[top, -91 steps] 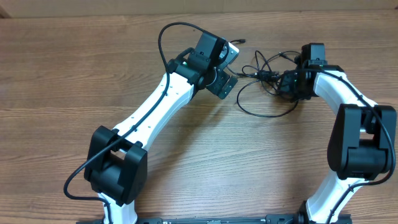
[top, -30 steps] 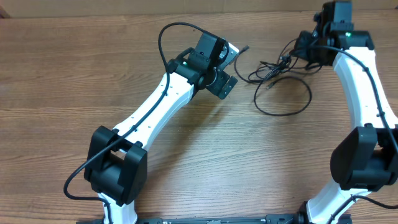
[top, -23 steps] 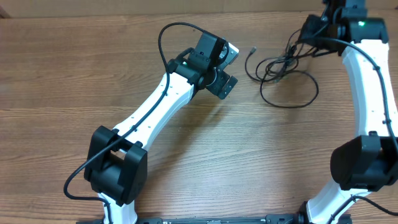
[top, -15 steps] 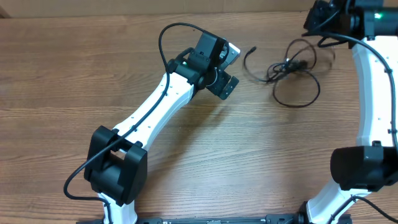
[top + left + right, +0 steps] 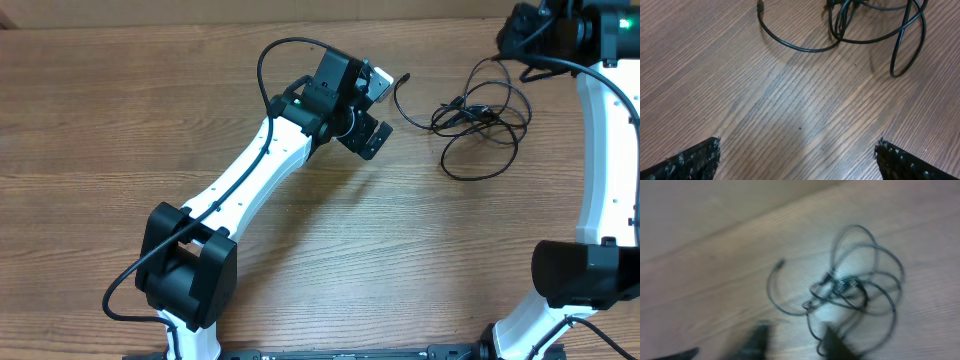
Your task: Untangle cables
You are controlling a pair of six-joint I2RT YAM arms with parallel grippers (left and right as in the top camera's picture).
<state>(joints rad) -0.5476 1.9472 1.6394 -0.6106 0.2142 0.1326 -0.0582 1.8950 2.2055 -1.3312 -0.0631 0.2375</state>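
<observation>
The left hand (image 5: 800,161) has its two dark fingertips (image 5: 690,161) spread wide apart at the lower corners of its wrist view, with only bare grain of the brown wooden surface (image 5: 100,120) between them. It holds nothing. Ahead of it, well apart from the fingertips, lie the thin black flexible cables (image 5: 870,22). One loose strand curves out from the knot toward the left of the wrist view and ends in a small plug (image 5: 760,5), while the rest crosses over itself in several loops. From overhead, that plug end lies just beside the left hand, and the tangled loops lie farther out, between the two arms.

The right hand (image 5: 797,339) appears only as blurred dark shapes at the bottom of its wrist view. Its fingers are partly apart. Beyond them, the same cables lie as a loose knot of overlapping loops on the surface. Overhead, the right hand is at the far right corner of the surface, near the upper loops of the tangle. Whether any strand reaches into it cannot be told.
</observation>
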